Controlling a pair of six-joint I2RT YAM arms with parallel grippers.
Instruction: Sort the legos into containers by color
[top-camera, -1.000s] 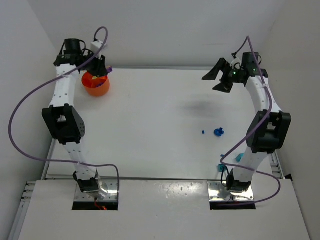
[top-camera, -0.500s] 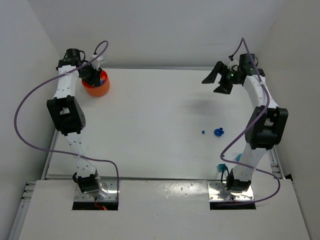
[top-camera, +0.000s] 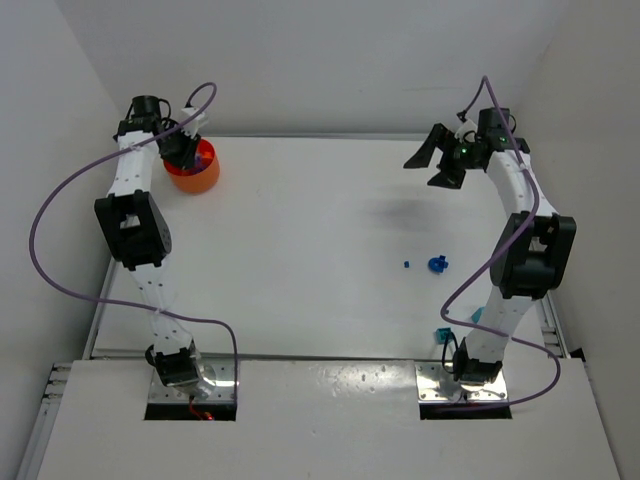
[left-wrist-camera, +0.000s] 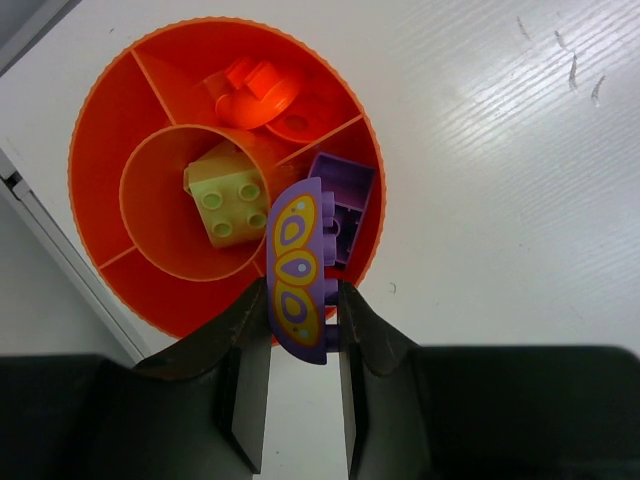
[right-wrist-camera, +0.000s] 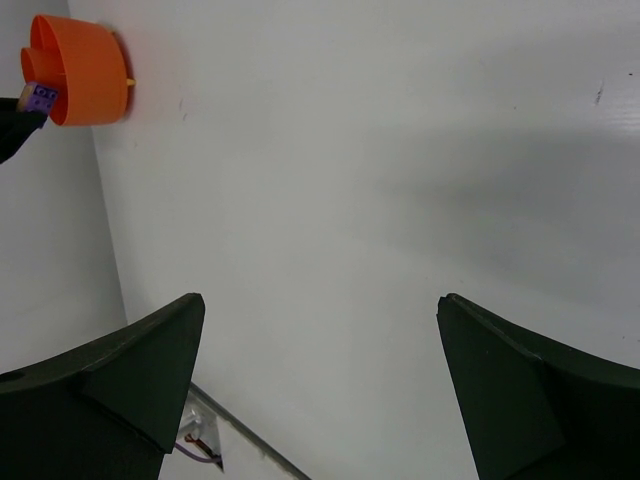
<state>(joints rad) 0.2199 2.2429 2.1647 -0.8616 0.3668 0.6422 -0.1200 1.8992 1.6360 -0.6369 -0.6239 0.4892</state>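
Note:
My left gripper (left-wrist-camera: 303, 330) is shut on a purple curved brick with yellow ovals (left-wrist-camera: 298, 272), held just above the near rim of the orange bowl (left-wrist-camera: 100, 160). The bowl has compartments. A lime green brick (left-wrist-camera: 228, 193) lies in its centre cup, an orange piece (left-wrist-camera: 255, 90) in a far compartment, and a purple brick (left-wrist-camera: 345, 205) in the right compartment. In the top view the bowl (top-camera: 200, 176) stands at the far left under my left gripper (top-camera: 183, 147). My right gripper (top-camera: 432, 160) is open and empty, high at the far right. Blue bricks (top-camera: 436, 264) lie on the table.
A tiny blue bit (top-camera: 407, 264) lies left of the blue brick. Teal pieces (top-camera: 443, 333) lie beside the right arm's base. The white walls stand close behind the bowl and along both sides. The bowl also shows far off in the right wrist view (right-wrist-camera: 85, 70).
One second ago my left gripper was higher up; it has moved lower over the bowl with the purple brick. My right arm shifted slightly.

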